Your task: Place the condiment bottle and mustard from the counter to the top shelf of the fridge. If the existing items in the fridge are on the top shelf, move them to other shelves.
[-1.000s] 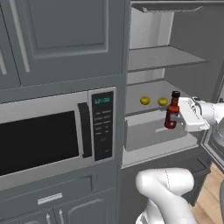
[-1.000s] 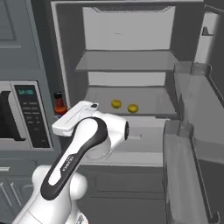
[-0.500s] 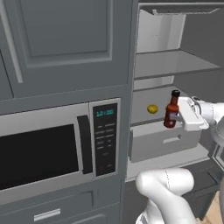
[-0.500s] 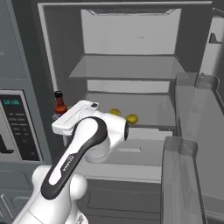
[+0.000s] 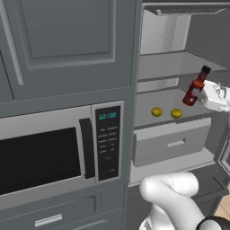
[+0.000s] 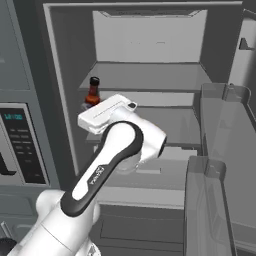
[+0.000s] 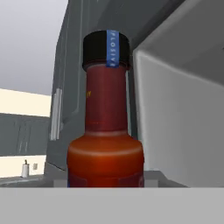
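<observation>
Condiment bottle (image 5: pixel 195 88): long axis near upright, black cap up, tilted slightly so the cap leans to the right in the left base view. In the hand view it stands straight, cap at top, body low against the hand. Bottle sits directly ahead of the gripper (image 5: pixel 203 93), its lower body between the fingers, neck and cap rising clear above them. Gripper pinched on the bottle's lower half; bottle is off any surface. Relative to the fridge: bottle is in the open front, at the height of the gap between the top shelf (image 5: pixel 175 67) and the shelf below. Two lemons (image 5: pixel 156 112) lie on that lower shelf, below and further in than the bottle.
</observation>
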